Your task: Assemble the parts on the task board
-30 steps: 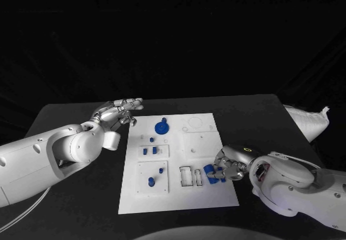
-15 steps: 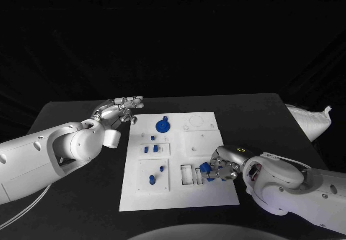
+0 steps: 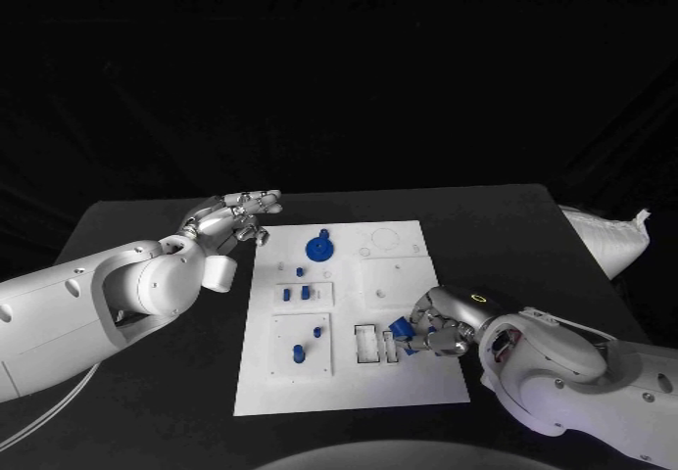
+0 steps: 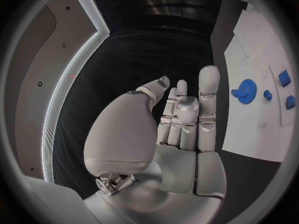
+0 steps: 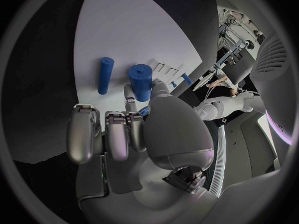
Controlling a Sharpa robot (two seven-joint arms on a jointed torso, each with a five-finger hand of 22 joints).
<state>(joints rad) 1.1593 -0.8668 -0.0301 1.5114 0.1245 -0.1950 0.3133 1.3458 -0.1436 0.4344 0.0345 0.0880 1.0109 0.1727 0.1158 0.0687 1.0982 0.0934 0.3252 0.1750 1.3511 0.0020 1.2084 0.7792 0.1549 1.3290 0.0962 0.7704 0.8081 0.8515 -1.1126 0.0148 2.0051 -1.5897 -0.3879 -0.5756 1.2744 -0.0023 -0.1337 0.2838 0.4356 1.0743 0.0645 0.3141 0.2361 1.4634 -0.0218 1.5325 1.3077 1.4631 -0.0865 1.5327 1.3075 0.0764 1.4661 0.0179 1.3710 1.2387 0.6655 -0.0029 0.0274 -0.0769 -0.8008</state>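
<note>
The white task board [image 3: 403, 382] lies mid-table and reaches into the left wrist view [image 4: 255, 50]. On it sit a blue gear [image 3: 319, 247] [image 4: 246, 91] and small blue pieces [image 3: 293, 293]. My right hand [image 3: 438, 331] rests low over the board's right side, beside two white slots [image 3: 376, 344]. Its thumb and a finger pinch a thick blue cylinder [image 5: 141, 81] [image 3: 402, 328]. A thinner blue rod [image 5: 104, 74] lies on the board [image 5: 131, 20] just beside it. My left hand [image 3: 235, 216] [image 4: 181, 114] hovers open, one finger bent in and the others straight, off the board's far left corner.
More blue pieces [image 3: 298, 352] stand in the board's left recesses, and small ones [image 4: 284, 77] lie near the gear. A white bag [image 3: 607, 235] sits at the table's right edge. Bare black table [image 3: 156, 245] surrounds the board.
My right hand has shifted a little to the left across the board with the blue cylinder, closer to the white slots. The left hand has stayed put.
</note>
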